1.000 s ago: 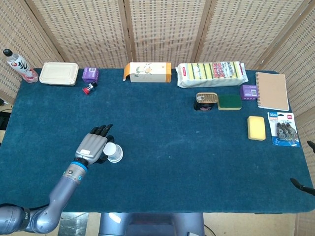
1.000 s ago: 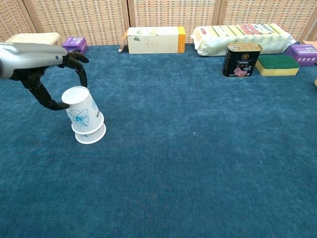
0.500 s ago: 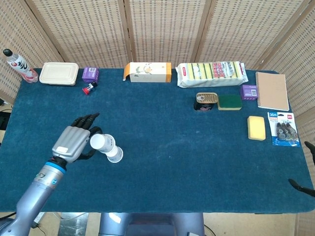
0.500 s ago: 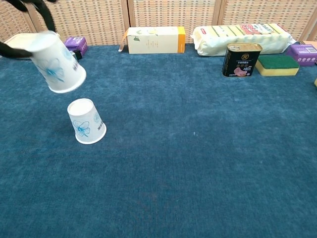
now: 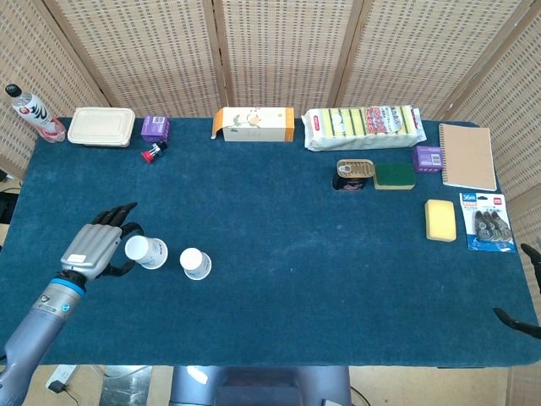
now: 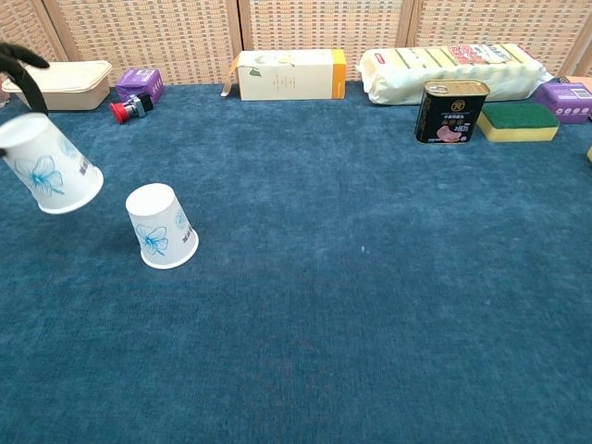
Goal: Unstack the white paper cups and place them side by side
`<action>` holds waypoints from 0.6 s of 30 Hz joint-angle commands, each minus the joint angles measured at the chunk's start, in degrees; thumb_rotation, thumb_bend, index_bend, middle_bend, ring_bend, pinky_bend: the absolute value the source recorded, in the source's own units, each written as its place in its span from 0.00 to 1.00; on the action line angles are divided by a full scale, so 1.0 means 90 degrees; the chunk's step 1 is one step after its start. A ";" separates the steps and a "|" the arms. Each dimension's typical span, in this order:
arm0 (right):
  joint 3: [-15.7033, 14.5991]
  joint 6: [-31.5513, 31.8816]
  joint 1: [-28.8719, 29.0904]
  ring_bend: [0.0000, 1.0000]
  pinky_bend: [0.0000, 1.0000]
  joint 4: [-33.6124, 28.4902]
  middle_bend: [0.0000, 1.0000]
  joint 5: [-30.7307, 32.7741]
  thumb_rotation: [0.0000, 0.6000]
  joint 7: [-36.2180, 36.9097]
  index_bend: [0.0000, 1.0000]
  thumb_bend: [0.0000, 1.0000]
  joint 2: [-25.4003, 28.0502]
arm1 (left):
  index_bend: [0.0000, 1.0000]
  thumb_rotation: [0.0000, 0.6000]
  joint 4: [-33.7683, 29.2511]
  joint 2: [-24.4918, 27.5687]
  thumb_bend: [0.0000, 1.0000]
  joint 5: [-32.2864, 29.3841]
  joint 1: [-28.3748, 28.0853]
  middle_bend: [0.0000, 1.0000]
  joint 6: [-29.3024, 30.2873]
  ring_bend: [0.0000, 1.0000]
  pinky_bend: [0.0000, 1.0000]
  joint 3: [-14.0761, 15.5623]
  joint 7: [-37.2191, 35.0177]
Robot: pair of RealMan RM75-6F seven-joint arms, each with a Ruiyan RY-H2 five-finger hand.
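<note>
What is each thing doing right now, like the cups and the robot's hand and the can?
held cup: gripped by the left hand, upside down, tilted.
standing cup: upside down on the table, untouched.
left hand: holds the held cup.
right hand: only dark tips at the picture's edge, state unclear.
can: upright, lid closed.
food container: lid on.

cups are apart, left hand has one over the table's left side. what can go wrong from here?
1. The held cup is tilted in the left hand; released like that, it may tip or roll rather than stand.
2. It is held well in from the table's left edge, so only a long roll could carry it off.
3. Moving it in beside the standing cup risks knocking that light cup over.
</note>
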 commanded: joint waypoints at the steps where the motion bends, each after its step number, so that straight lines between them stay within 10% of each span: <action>1: 0.0001 -0.0001 0.0001 0.00 0.00 0.0002 0.00 0.0004 1.00 0.0002 0.09 0.00 0.0000 | 0.35 1.00 0.0383 -0.0349 0.30 -0.0060 0.0053 0.00 -0.0189 0.00 0.08 0.0071 -0.0143; 18: -0.0005 -0.0007 -0.0001 0.00 0.00 0.0023 0.00 -0.0009 1.00 0.0137 0.09 0.00 0.0046 | 0.35 1.00 0.1069 -0.1303 0.30 -0.0494 -0.0108 0.00 -0.0257 0.00 0.08 -0.0096 0.0147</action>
